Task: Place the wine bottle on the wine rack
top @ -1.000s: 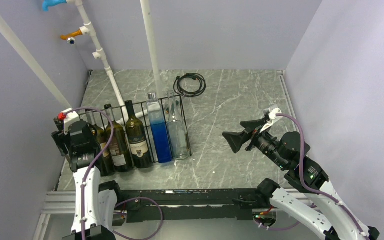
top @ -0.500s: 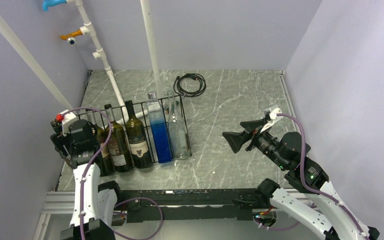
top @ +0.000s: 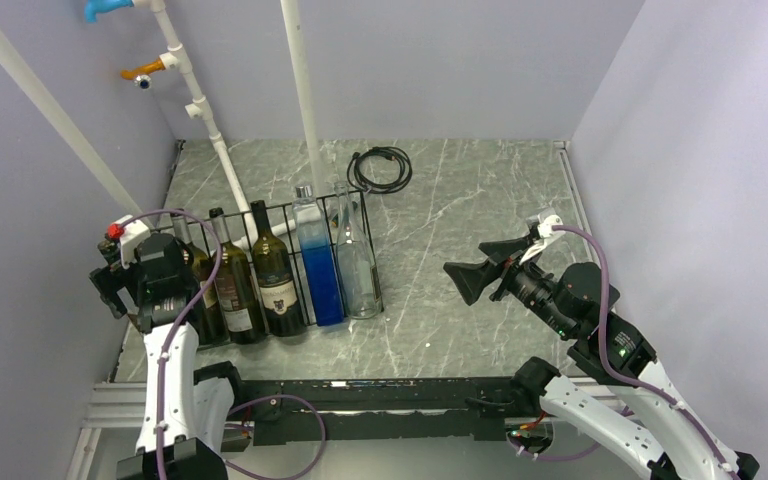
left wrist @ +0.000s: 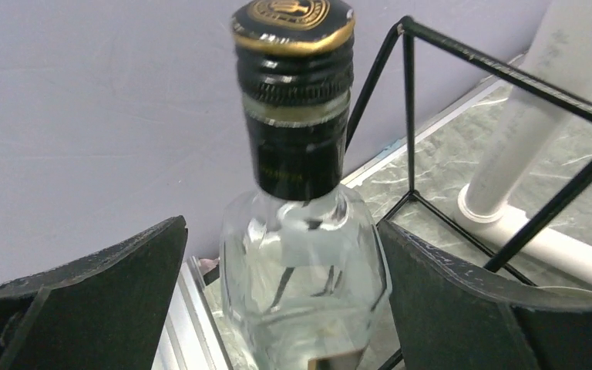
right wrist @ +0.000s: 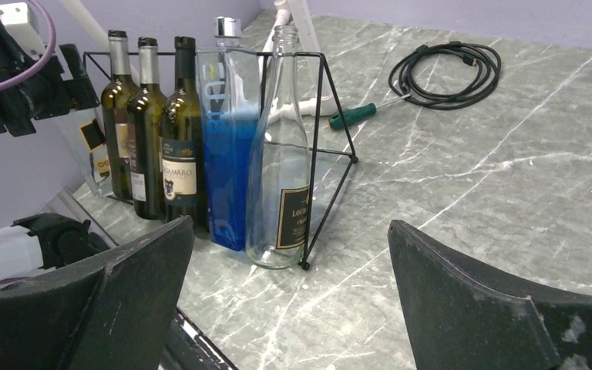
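Big picture: the counter (top: 480, 200) has the rack (left wrist: 409, 116) sitting in its left half, toward the near-left corner. There's a row of upright bottles in it: dark bottles (right wrist: 148, 131), a blue bottle (right wrist: 227, 162), and a clear bottle (right wrist: 281, 177) at the right end. The right hand (right wrist: 290, 227) is spread open with nothing in it, over the right half of the counter and well apart from the rack, so it's not really in the game. The left hand (left wrist: 281, 231) is the nearer one by a mile. It's at the left edge, at the rack's left end, fingers apart and gripping nothing. The wine bottle (left wrist: 301, 185) is dead ahead of it, standing upright between the two fingers with a gap on each side, its gold-topped cap (left wrist: 293, 23) up top. The rack's end wire is just beside it on the right. Can't tell if the base is inside that end panel or just outside. My guess is that if it's seated, the left hand only needs to pull straight back along its own line toward the near edge. Any sideways drift would knock the neck, and something that tall looks tippy.
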Motion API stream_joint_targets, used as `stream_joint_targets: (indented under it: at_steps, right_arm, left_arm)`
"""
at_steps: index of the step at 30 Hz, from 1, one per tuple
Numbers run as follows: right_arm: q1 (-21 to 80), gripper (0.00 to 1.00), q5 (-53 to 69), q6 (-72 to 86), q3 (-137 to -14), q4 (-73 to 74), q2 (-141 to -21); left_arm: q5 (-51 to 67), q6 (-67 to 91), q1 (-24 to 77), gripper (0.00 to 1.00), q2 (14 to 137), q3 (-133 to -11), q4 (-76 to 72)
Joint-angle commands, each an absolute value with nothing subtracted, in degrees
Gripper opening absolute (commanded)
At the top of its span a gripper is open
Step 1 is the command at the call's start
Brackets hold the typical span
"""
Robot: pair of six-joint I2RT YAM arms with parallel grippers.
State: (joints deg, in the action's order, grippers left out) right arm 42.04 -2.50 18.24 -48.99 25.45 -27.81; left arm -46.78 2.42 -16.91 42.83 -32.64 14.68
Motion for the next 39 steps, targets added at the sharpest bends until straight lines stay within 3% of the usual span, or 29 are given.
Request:
stream_joint_targets:
  at_steps: [1,17,23,30,39]
  right_arm:
    - [42.2,1.0,-3.6,18.3,-50.7,24.5,-28.1]
    - [42.2,1.0,-9.3,17.3,-55.3,28.9,-29.4]
    - [42.2,1.0,-14.3,17.2,-57.7,31.4,-29.3]
    - [42.2,1.0,-22.8,17.4,-61.0,34.8,-28.0]
    - [42.2,1.0,-32.2,15.7,-63.7,36.0,-23.0]
  left_arm:
    - [-43.0,4.6,-14.4,1.0,42.4,-35.0,13.4]
    - [-42.1,11.0,-12.7,0.99,36.3,-42.6,23.8]
    - [-35.3,13.8,-12.7,0.99,34.0,-47.9,28.0]
    - [-10.1,14.3,-11.7,1.0,32.3,-57.0,30.8]
    - [30.0,15.4,-2.8,0.99,33.6,-60.3,19.0]
